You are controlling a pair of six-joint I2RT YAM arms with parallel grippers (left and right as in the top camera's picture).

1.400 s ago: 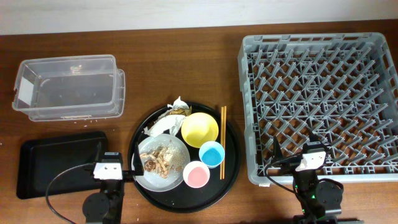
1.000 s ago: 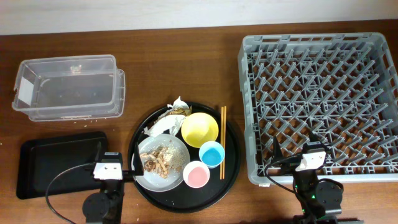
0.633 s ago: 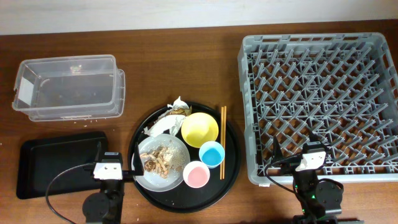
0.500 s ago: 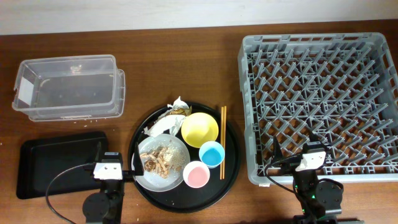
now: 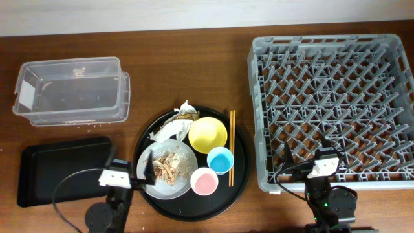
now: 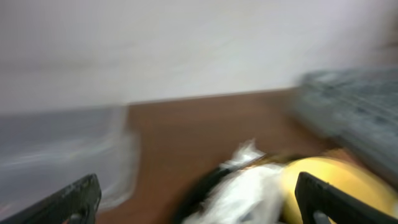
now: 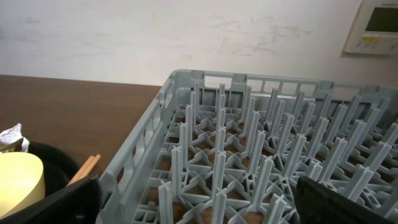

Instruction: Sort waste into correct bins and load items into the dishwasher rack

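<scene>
On a round black tray (image 5: pixel 240 169) lie the white napkin (image 5: pixel 167 131), the gold-brown wrapper (image 5: pixel 186 115), the plate (image 5: pixel 185 183) with food scraps (image 5: pixel 167 167), the yellow bowl (image 5: pixel 207 134), the blue cup (image 5: pixel 220 160), the pink cup (image 5: pixel 204 182) and the chopsticks (image 5: pixel 231 147). My left gripper (image 5: pixel 131 170) is open and empty at the tray's left rim. Its blurred wrist view shows the napkin (image 6: pixel 249 186) and bowl (image 6: pixel 336 183). My right gripper (image 5: pixel 306 155) is open and empty over the grey rack's (image 5: pixel 333 110) front edge. The right wrist view shows the rack (image 7: pixel 249 143).
The clear plastic box (image 5: pixel 71 90) stands at the back left. The shallow black rectangular tray (image 5: pixel 61 171) lies at the front left, next to my left arm. The right wrist view also shows the bowl (image 7: pixel 18 180) and chopstick ends (image 7: pixel 84 169).
My left gripper has moved slightly to the right, toward the round tray and the plate. The right arm and all objects have not moved.
</scene>
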